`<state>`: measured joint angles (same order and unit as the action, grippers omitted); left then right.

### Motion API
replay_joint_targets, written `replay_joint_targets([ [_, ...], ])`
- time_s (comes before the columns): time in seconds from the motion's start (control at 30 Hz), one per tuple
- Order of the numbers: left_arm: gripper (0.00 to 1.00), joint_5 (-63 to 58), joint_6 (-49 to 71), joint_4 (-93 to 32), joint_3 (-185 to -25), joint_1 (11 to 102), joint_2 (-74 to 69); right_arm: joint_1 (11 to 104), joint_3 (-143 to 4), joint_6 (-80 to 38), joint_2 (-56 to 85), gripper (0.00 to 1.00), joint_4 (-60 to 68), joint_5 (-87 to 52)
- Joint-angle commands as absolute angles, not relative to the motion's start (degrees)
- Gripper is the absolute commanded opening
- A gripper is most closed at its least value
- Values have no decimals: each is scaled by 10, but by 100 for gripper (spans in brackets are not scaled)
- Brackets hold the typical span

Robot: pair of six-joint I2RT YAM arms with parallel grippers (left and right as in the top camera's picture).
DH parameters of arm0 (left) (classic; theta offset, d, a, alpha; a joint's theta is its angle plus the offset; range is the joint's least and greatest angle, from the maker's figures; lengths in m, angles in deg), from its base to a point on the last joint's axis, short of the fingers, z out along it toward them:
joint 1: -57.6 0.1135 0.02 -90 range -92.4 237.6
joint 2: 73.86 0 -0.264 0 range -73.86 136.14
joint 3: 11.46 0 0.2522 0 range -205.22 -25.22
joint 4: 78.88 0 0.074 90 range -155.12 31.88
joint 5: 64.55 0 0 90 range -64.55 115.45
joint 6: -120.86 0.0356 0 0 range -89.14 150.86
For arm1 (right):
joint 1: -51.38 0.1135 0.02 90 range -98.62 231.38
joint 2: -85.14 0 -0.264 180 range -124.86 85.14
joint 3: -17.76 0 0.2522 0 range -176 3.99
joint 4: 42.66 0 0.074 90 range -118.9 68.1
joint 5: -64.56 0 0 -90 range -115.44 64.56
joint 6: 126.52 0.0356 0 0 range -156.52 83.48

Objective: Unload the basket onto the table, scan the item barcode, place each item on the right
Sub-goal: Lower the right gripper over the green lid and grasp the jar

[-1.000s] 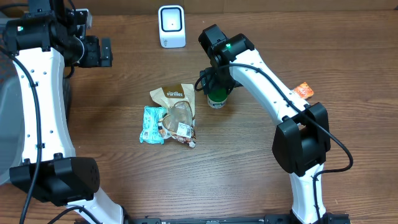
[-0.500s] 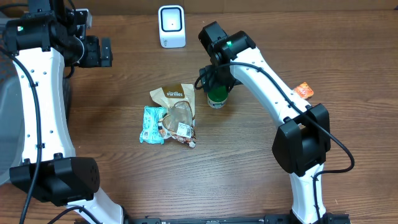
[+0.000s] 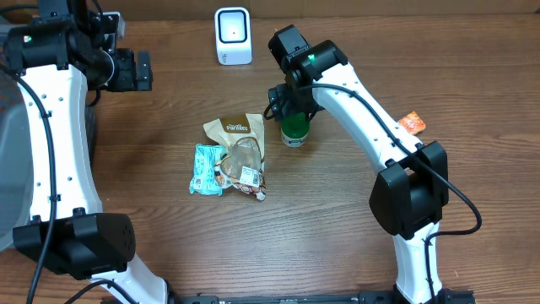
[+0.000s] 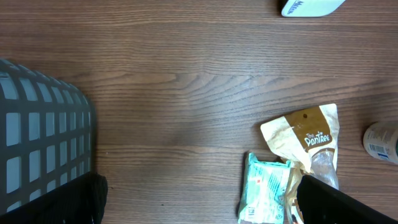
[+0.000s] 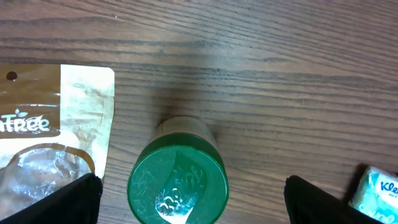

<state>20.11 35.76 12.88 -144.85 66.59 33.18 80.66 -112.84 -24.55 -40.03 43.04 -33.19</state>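
Hanging over the bottle (image 5: 178, 180), our right claw (image 5: 199, 202) has its jaws spread wide, one finger well clear of the green lid on each side, and it grips nothing. The bottle stands upright on the wooden table (image 3: 152, 245), near the middle, just right of a brown snack pouch (image 3: 239, 135). From the right wrist we see a strip of bare wood between the pouch's right edge and the bottle, so they are close but apart. A teal packet (image 3: 207, 167) lies against the pouch's lower left side. On the bottle's other side, the corner of a pale blue packet (image 5: 376, 190) shows at the edge of that view, apart from the lid.

The white scanner (image 3: 232, 35) stands at the far edge of the table, with open wood between it and the pouch. We hold our left claw (image 3: 142, 72) at the far left, jaws fully apart and empty, above bare wood beside the rim of a grey basket (image 4: 37, 143). A wide bare stretch runs from there to the pouch. An orange packet (image 3: 412, 123) lies at the right, beside our right arm.
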Motion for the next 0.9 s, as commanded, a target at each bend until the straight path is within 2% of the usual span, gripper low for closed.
replay_joint_targets([
  [0.0, 100, 203, 369, 128, -1454, 666, 336, 804, -1111, -251, -404, 92, 427, -335],
  [0.13, 100, 203, 369, 128, -1454, 666, 336, 806, -1097, -262, -405, 95, 416, -333],
  [0.7, 99, 203, 369, 128, -1454, 666, 336, 806, -1066, -266, -432, 94, 391, -326],
  [0.8, 100, 203, 369, 128, -1454, 666, 336, 806, -1065, -266, -432, 86, 389, -327],
  [0.87, 99, 203, 369, 128, -1454, 666, 336, 806, -1065, -266, -432, 77, 388, -327],
])
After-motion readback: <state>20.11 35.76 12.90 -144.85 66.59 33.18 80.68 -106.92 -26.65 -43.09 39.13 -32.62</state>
